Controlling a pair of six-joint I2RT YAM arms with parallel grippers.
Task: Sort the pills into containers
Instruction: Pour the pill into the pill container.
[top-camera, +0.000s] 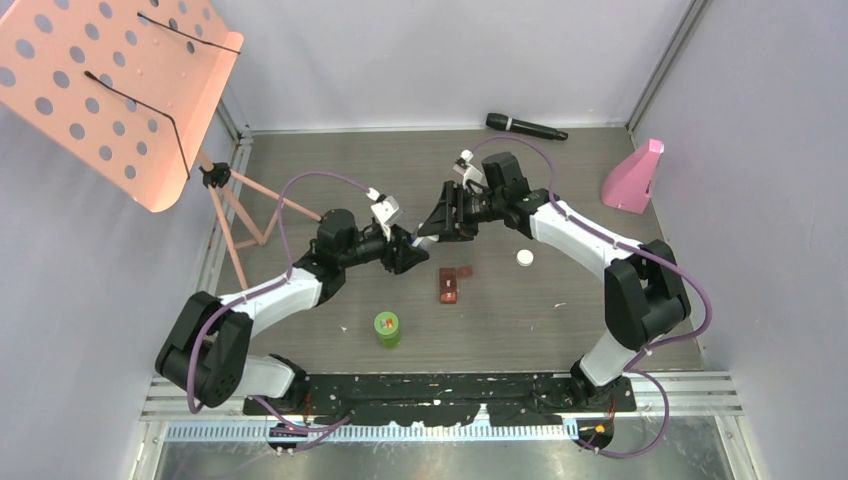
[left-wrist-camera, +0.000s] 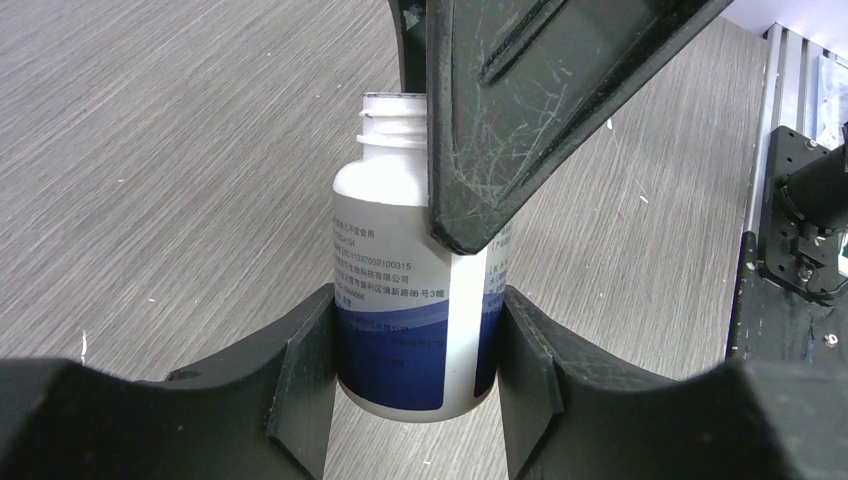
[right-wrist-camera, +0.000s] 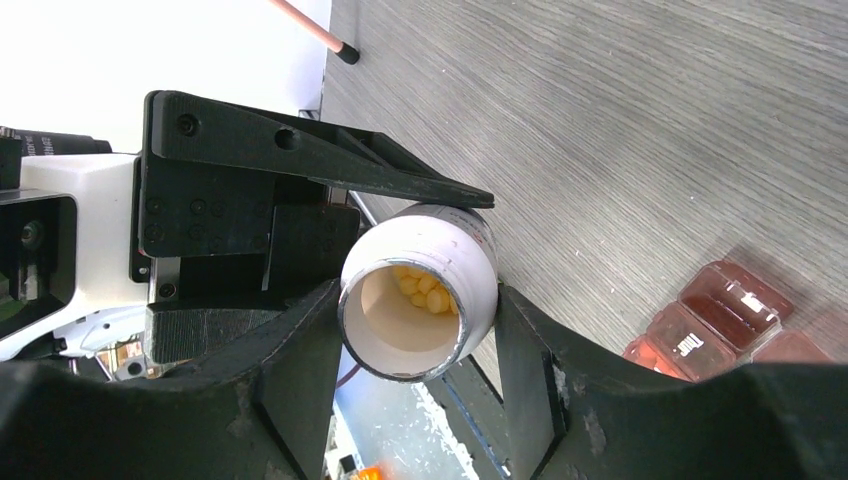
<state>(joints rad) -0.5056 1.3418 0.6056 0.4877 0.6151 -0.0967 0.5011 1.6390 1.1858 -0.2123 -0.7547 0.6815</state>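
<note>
My left gripper (left-wrist-camera: 415, 370) is shut on the lower body of a white bottle (left-wrist-camera: 395, 230) with a blue label, held above the table with its cap off. My right gripper (right-wrist-camera: 418, 340) closes round the same bottle (right-wrist-camera: 440, 240) near its open mouth, where several yellow pills (right-wrist-camera: 425, 288) lie inside. One right finger (left-wrist-camera: 500, 110) crosses in front of the bottle's neck. In the top view the two grippers meet at mid table (top-camera: 425, 238). The brown case (top-camera: 452, 285) lies open just in front of them. The green-lidded bottle (top-camera: 387, 328) stands nearer the bases.
A white cap (top-camera: 524, 257) lies on the table right of the case. A black microphone (top-camera: 525, 126) lies at the back wall. A pink object (top-camera: 632, 178) stands at the back right. A pink perforated music stand (top-camera: 120, 90) looms over the left.
</note>
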